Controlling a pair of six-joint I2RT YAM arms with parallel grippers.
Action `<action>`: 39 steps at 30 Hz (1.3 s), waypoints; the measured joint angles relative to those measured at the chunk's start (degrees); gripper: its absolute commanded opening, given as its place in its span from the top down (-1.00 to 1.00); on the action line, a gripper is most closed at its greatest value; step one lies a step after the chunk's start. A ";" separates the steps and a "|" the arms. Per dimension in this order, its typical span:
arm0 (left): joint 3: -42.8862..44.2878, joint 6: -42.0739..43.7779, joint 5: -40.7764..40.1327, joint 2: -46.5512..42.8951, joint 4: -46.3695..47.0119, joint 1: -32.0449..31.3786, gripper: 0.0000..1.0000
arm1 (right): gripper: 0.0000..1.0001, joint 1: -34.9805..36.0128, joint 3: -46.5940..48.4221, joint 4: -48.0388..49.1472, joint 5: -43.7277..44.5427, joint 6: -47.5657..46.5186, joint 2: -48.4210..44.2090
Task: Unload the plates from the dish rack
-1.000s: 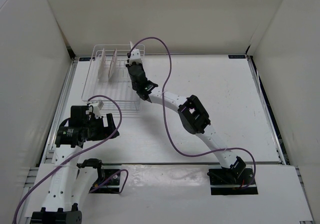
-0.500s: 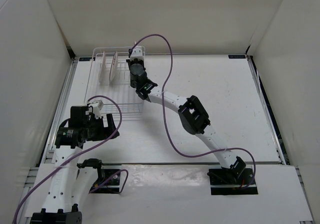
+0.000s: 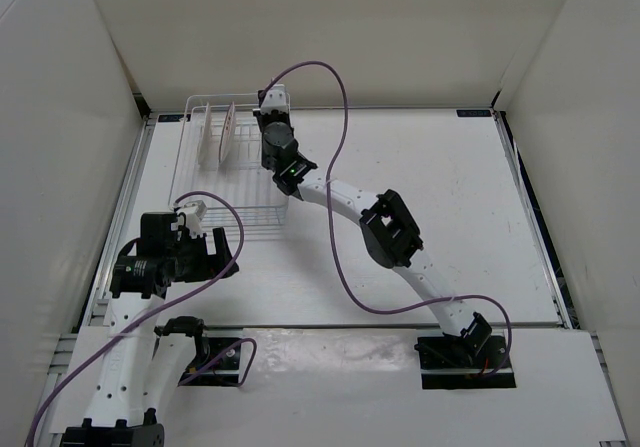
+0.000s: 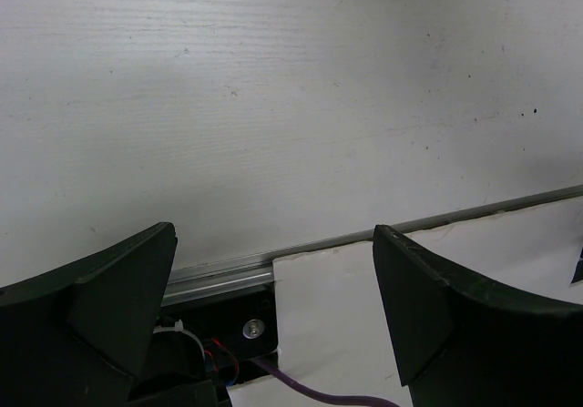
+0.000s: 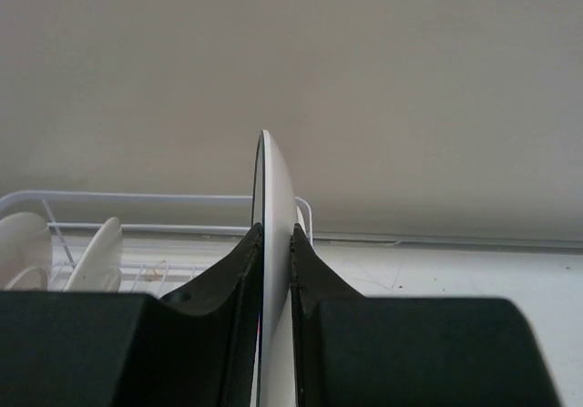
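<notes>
The white wire dish rack stands at the back left of the table. Two plates stand upright in its back part, one to the left of the other; they also show in the right wrist view. My right gripper is over the rack's back right corner. In the right wrist view this gripper is shut on a third plate, seen edge-on and upright, above the rack's rim. My left gripper is open and empty, low over the table at the near left.
White walls enclose the table on three sides, close behind the rack. A metal rail and a white board run along the near edge, with a purple cable below the left gripper. The right arm's purple cable loops over the table.
My right gripper has risen and shifted slightly toward the back right with the plate in it, and its wrist has turned. The left arm has not moved.
</notes>
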 measured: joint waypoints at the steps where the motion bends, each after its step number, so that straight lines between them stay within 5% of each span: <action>1: 0.00 0.00 0.00 -0.04 0.00 0.00 -1.00 | 1.00 0.00 0.00 0.31 0.00 -0.37 -0.31; 18: 0.00 0.00 -0.02 -0.20 0.00 0.02 -1.00 | 1.00 1.18 -7.56 6.36 -3.08 -2.05 -14.27; 24: 0.00 0.00 -0.07 -0.13 -0.04 0.02 -1.00 | 1.00 1.05 -25.75 9.44 -1.27 -2.64 -26.01; 29: 0.00 0.00 -0.07 -0.13 -0.07 0.02 -1.00 | 1.00 -0.11 -51.23 8.41 0.94 -0.09 -43.50; 39: 0.00 0.00 0.00 -0.13 -0.04 0.11 -1.00 | 1.00 -13.11 -81.22 -14.47 -0.42 26.93 -79.58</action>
